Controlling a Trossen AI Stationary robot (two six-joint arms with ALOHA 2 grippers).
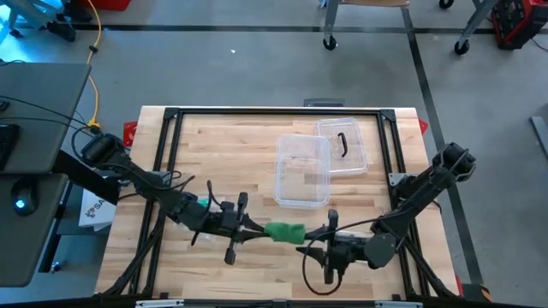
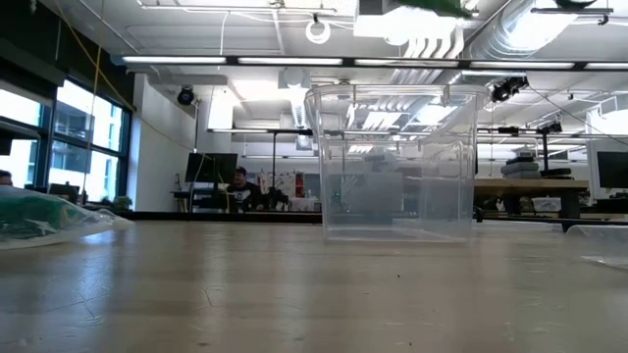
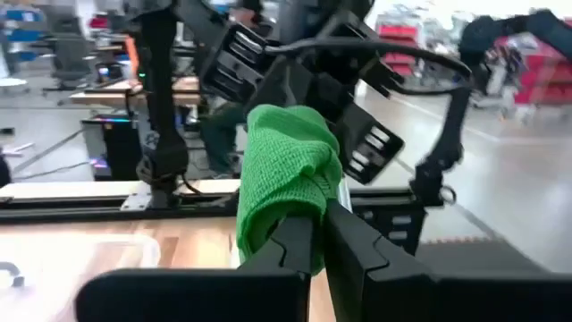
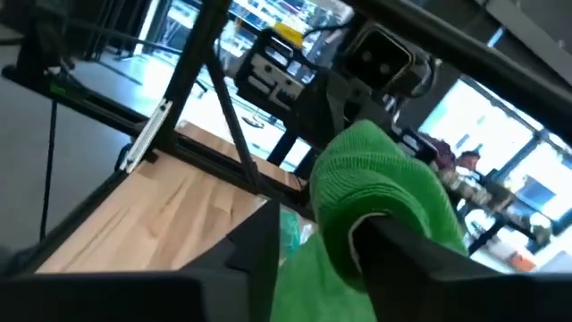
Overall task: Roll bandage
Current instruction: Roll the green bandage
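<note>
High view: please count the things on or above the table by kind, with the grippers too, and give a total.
Green bandage: 1
Clear plastic container: 1
Clear lid: 1
Grippers: 2, the left gripper shut on the bandage, the right gripper at its other end
Clear plastic bags: 2
Total: 7

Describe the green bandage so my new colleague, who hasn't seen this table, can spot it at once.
On the light wooden table, look to the near edge, between the two dark arms. The green woven bandage roll hangs there, the left gripper shut on one end and the right gripper around the other. Nothing else there is green cloth; the clear plastic box sits farther back.
</note>
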